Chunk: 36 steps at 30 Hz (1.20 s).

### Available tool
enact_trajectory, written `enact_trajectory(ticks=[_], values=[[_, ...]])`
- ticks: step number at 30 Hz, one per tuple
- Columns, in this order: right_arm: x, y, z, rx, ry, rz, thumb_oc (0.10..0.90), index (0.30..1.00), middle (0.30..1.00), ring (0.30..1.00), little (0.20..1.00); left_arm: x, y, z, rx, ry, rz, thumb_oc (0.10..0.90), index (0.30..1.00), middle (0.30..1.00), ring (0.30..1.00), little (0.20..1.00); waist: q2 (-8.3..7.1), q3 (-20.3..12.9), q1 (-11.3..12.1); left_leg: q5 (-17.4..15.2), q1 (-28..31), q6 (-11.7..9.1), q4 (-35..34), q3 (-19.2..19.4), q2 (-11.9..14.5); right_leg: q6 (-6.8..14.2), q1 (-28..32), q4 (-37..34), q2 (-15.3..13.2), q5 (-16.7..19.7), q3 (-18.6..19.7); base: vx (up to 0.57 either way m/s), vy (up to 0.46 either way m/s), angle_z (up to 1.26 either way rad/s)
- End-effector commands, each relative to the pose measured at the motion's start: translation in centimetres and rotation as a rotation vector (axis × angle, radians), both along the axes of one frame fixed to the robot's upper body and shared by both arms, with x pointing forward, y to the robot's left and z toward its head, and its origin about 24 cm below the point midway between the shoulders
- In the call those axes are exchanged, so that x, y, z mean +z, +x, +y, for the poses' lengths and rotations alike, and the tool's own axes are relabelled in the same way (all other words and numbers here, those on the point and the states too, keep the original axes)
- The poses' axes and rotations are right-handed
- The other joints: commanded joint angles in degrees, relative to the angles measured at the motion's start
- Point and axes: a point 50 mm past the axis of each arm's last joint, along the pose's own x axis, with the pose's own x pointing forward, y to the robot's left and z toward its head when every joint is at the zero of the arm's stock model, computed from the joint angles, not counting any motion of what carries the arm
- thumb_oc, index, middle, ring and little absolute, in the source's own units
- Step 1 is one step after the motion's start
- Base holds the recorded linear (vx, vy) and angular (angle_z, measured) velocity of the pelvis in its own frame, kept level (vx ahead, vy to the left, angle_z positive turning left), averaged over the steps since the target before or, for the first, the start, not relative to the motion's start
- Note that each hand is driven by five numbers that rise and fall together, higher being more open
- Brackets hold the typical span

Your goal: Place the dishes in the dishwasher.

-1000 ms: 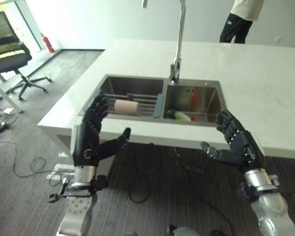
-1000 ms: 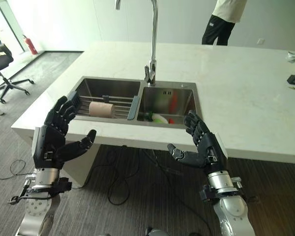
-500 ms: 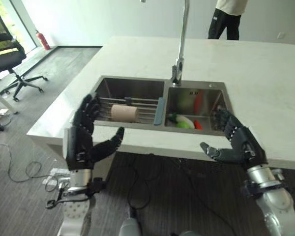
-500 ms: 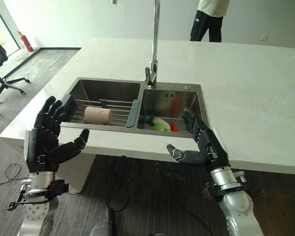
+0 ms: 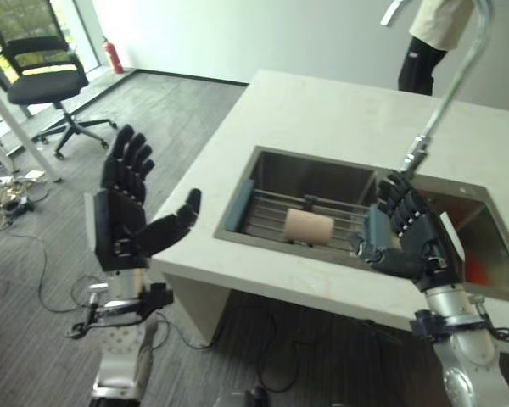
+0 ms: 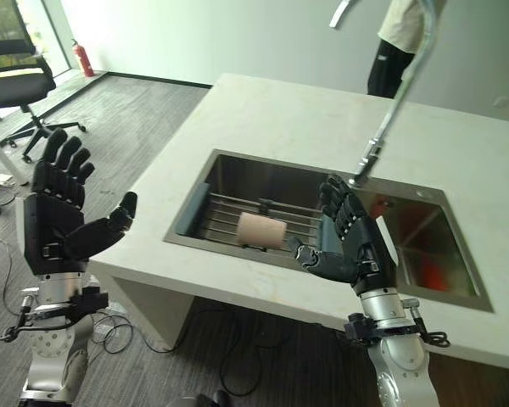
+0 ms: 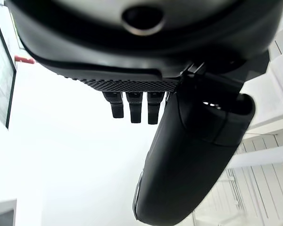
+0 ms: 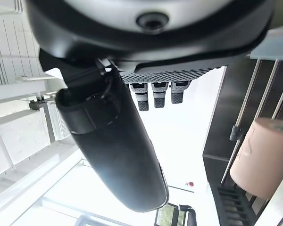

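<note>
A beige cup [image 5: 309, 226] lies on its side on a wire rack [image 6: 237, 213] across the left basin of the steel sink [image 5: 271, 170]. Something red [image 6: 434, 273] lies in the right basin. My right hand [image 6: 354, 244] hovers open, fingers up and palm turned left, in front of the divider between the basins, just right of the cup [image 8: 260, 159]. My left hand [image 5: 125, 216] is raised open over the floor, left of the counter's corner, holding nothing.
A tall curved tap [image 6: 393, 93] rises behind the sink. The white counter [image 5: 322, 119] runs back and to the right. A person [image 5: 431, 38] stands beyond it. An office chair [image 5: 47, 85] and a red fire extinguisher [image 6: 83, 58] stand at the far left.
The whole picture has shifted, so the camera has moved left and turned; the sink now lies to the right. Both hands stay open and raised; the right one now shows before the sink's divider.
</note>
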Motion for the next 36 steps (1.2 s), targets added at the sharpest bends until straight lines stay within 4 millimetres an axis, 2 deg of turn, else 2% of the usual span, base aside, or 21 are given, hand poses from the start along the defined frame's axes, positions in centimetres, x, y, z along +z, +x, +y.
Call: enact_trajectory(ticks=[1, 2, 4, 6, 7, 8, 9, 11, 18, 24, 27, 29, 30, 32, 36], values=[[4.0, 0.0, -0.2, 0.016, -0.066, -0.229, 0.800, 0.900, 0.900, 0.900, 0.900, 4.1, -0.4, -1.6, -0.116, 0.127, -0.183, 0.800, 0.900, 0.900, 0.900, 0.900, -0.86, -3.7, -0.6, 1.0, -2.1, -6.6, 0.7, -5.6, 2.6, 0.2, 5.5, -22.2, 5.3, 11.6, -5.0, 0.13, -0.122, 0.01], [4.1, 0.0, -0.4, 0.012, -0.057, -0.236, 0.800, 0.900, 0.900, 0.900, 0.900, 4.2, -0.2, -1.9, -0.129, 0.147, -0.181, 0.800, 0.900, 0.900, 0.900, 0.900, -1.26, -3.2, -0.9, 0.4, -1.4, -6.8, 0.7, -5.7, 2.5, 0.2, 4.7, -25.8, 4.2, 11.6, -5.8, 0.12, -0.184, 0.15], [4.2, 0.1, -0.8, 0.007, -0.044, -0.244, 0.800, 0.900, 0.900, 0.900, 0.900, 4.2, 0.1, -2.5, -0.157, 0.175, -0.180, 0.800, 0.900, 0.900, 0.900, 0.900, -2.44, -2.7, -1.9, -0.7, -0.6, -7.3, 0.7, -5.7, 1.9, 0.7, 0.0, -25.8, 1.6, 10.1, -3.7, 0.08, -0.192, 0.13], [4.3, 0.3, -0.8, -0.004, -0.037, -0.258, 0.800, 0.900, 0.900, 0.900, 0.900, 4.3, 0.4, -3.1, -0.180, 0.191, -0.182, 0.800, 0.900, 0.900, 0.900, 0.900, -2.99, -2.8, -3.0, -2.4, 0.3, -7.6, 0.7, -5.8, 1.8, 1.6, -4.1, -25.8, -0.2, 11.9, -0.9, 0.10, -0.170, -0.19], [4.4, 0.3, -0.7, -0.012, -0.033, -0.265, 0.800, 0.900, 0.900, 0.900, 0.900, 4.4, 0.5, -3.3, -0.192, 0.181, -0.187, 0.800, 0.900, 0.900, 0.900, 0.900, -2.96, -2.8, -3.6, -3.1, 0.7, -7.5, 0.7, -6.1, 1.8, 2.0, -5.1, -25.8, -0.3, 13.7, 0.8, 0.10, -0.150, 0.07], [4.4, 0.4, -0.7, -0.021, -0.030, -0.270, 0.800, 0.900, 0.900, 0.900, 0.900, 4.5, 0.5, -3.4, -0.213, 0.167, -0.185, 0.800, 0.900, 0.900, 0.900, 0.900, -2.91, -3.0, -3.6, -3.5, 0.8, -7.5, 0.7, -6.3, 2.0, 2.0, -5.0, -25.8, -0.1, 11.8, 1.8, 0.07, -0.110, 0.32], [4.4, 0.4, -0.7, -0.022, -0.029, -0.271, 0.800, 0.900, 0.900, 0.900, 0.900, 4.5, 0.5, -3.4, -0.219, 0.164, -0.182, 0.800, 0.900, 0.900, 0.900, 0.900, -2.90, -3.0, -3.5, -3.6, 0.8, -7.5, 0.7, -6.3, 2.1, 2.0, -4.8, -25.8, 0.0, 11.4, 1.8, 0.06, -0.126, 0.49], [5.0, 1.1, -0.3, -0.024, -0.044, -0.281, 0.800, 0.900, 0.900, 0.900, 0.900, 4.3, 1.0, -4.2, -0.264, 0.151, -0.149, 0.800, 0.900, 0.900, 0.900, 0.900, -3.21, -4.1, -2.9, -3.6, 0.9, -8.2, 0.7, -5.8, 3.4, 2.4, -3.5, -25.8, 0.6, 8.4, 1.5, 0.07, -0.217, 0.38], [5.7, 1.6, 0.2, -0.012, -0.061, -0.287, 0.800, 0.900, 0.900, 0.900, 0.900, 4.9, 0.9, -4.2, -0.254, 0.190, -0.163, 0.800, 0.900, 0.900, 0.900, 0.900, -2.92, -5.3, -2.9, -4.0, 1.8, -8.7, 0.7, -4.7, 5.0, 2.6, -3.0, -25.8, 2.4, 6.1, 2.3, 0.06, -0.134, -0.06], [5.9, 1.0, -0.3, -0.007, -0.059, -0.280, 0.800, 0.900, 0.900, 0.900, 0.900, 5.3, 0.9, -5.1, -0.359, 0.335, -0.138, 0.800, 0.900, 0.900, 0.900, 0.900, -1.65, -6.3, -5.3, -4.3, 2.4, -9.2, 0.7, -3.1, 6.6, 1.4, -2.9, -25.8, 4.9, 4.6, 3.7, 0.04, -0.116, -0.21], [5.9, 1.5, 0.2, 0.007, -0.075, -0.270, 0.800, 0.900, 0.900, 0.900, 0.900, 6.8, 2.2, -5.4, -0.406, 0.386, -0.137, 0.800, 0.900, 0.900, 0.900, 0.900, -0.09, -7.1, -7.7, -4.5, 2.9, -9.6, 0.7, -1.6, 7.3, 0.8, -3.0, -25.8, 6.4, 4.1, 5.1, 0.03, -0.057, -0.35], [6.0, 1.6, 0.2, 0.024, -0.091, -0.263, 0.800, 0.900, 0.900, 0.900, 0.900, 7.0, 3.3, -5.5, -0.373, 0.558, -0.093, 0.800, 0.900, 0.900, 0.900, 0.900, 0.80, -7.7, -9.4, -4.6, 3.4, -9.8, 0.7, -0.3, 7.7, 0.8, -3.0, -25.8, 6.8, 4.0, 5.8, 0.05, 0.006, -0.34], [6.0, 1.6, -0.1, 0.030, -0.105, -0.254, 0.800, 0.900, 0.900, 0.900, 0.900, 7.1, 3.9, -5.1, -0.350, 0.669, -0.058, 0.800, 0.900, 0.900, 0.900, 0.900, 1.32, -8.1, -10.2, -4.6, 3.7, -9.9, 0.7, 0.2, 7.7, 0.9, -3.0, -25.8, 7.0, 4.0, 6.2, 0.05, 0.037, -0.31], [6.0, 1.7, -0.1, 0.054, -0.118, -0.239, 0.800, 0.900, 0.900, 0.900, 0.900, 7.4, 5.2, -4.3, -0.336, 0.759, 0.014, 0.800, 0.900, 0.900, 0.900, 0.900, 2.03, -8.6, -11.4, -4.6, 4.0, -9.9, 0.7, 1.3, 7.9, 1.2, -3.2, -25.8, 7.1, 4.2, 6.9, 0.05, 0.078, -0.41], [6.1, 1.9, 0.0, 0.105, -0.144, -0.223, 0.800, 0.900, 0.900, 0.900, 0.900, 7.0, 7.5, -2.6, -0.281, 0.859, 0.168, 0.800, 0.900, 0.900, 0.900, 0.900, 3.15, -9.0, -13.5, -5.1, 4.7, -9.7, 0.7, 3.5, 7.9, 1.7, -3.7, -25.8, 7.1, 4.6, 8.8, 0.04, 0.099, -0.23]])
